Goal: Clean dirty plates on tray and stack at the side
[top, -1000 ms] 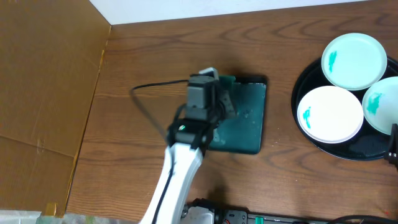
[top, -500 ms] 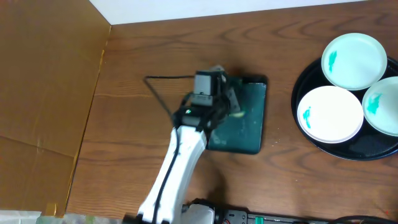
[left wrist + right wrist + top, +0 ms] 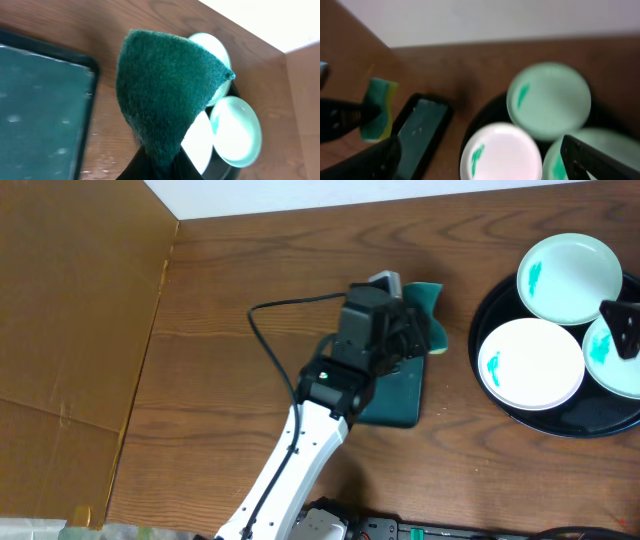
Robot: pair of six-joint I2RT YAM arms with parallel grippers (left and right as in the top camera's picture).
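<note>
Overhead view: left gripper [image 3: 415, 320] clamps green sponge [image 3: 430, 305] beside rectangular tray [image 3: 395, 395]. Right gripper [image 3: 620, 327] hangs over stained plates [image 3: 530, 365] on round tray [image 3: 590, 425]; its jaws are blurred, apparently spread apart.

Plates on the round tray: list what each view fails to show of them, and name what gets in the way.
1. Overhead: the rightmost plate is cut by the frame edge and partly covered by the right gripper.
2. Left wrist: the sponge covers most of the white plate.
3. Right wrist: blur smears the stains, and the rightmost plate is cut off at the bottom edge.
</note>
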